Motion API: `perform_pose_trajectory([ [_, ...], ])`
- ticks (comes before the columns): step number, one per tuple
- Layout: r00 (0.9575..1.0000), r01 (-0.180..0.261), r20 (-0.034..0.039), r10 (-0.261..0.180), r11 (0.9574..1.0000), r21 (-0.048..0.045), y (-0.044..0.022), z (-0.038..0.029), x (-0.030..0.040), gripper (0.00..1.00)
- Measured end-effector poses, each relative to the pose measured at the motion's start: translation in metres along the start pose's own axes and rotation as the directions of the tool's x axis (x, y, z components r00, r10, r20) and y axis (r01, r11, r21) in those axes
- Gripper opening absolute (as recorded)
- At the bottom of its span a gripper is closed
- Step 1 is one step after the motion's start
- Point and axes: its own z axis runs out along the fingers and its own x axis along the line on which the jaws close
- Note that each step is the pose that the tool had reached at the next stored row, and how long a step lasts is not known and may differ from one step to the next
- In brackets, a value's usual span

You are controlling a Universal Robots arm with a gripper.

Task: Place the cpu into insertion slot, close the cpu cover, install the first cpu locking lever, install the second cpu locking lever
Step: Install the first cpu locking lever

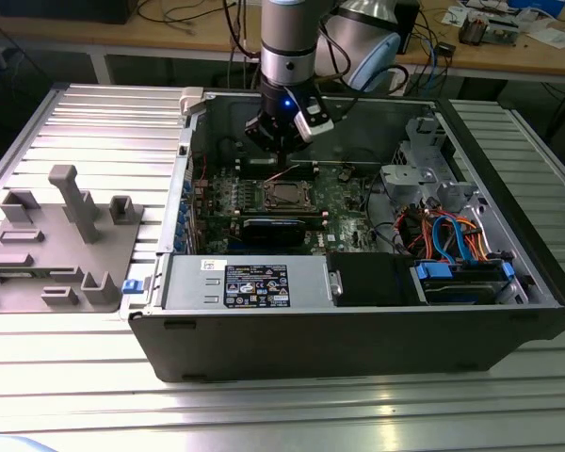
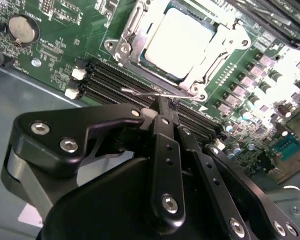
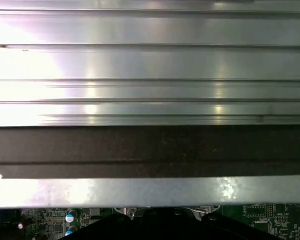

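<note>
Gleaming pale, the square cpu (image 2: pixel 177 42) lies flat.

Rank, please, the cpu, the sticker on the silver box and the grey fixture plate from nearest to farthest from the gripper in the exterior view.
1. cpu: inside the case, right under the gripper.
2. sticker: on the silver box at the case's front.
3. grey fixture plate: outside the case, on the exterior view's left.

We see a ribbed metal table (image 1: pixel 264 414) carrying an open computer case (image 1: pixel 358 334) at its centre. At nine o'clock from the case lies a grey moulded fixture (image 1: pixel 61 245), perhaps a parts holder.
</note>
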Motion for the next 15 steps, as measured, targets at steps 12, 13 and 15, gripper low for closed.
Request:
perform_pose_trajectory([
  [12,1.0,0.0,-0.0007,0.0,1.0,0.0002,0.0003,0.0075,-0.0185,0.11],
  [13,1.0,0.0,-0.0007,0.0,1.0,0.0002,0.0003,0.0082,-0.0191,0.11],
  [15,1.0,0.0,-0.0007,0.0,1.0,0.0002,0.0002,0.0098,-0.0203,0.11],
])
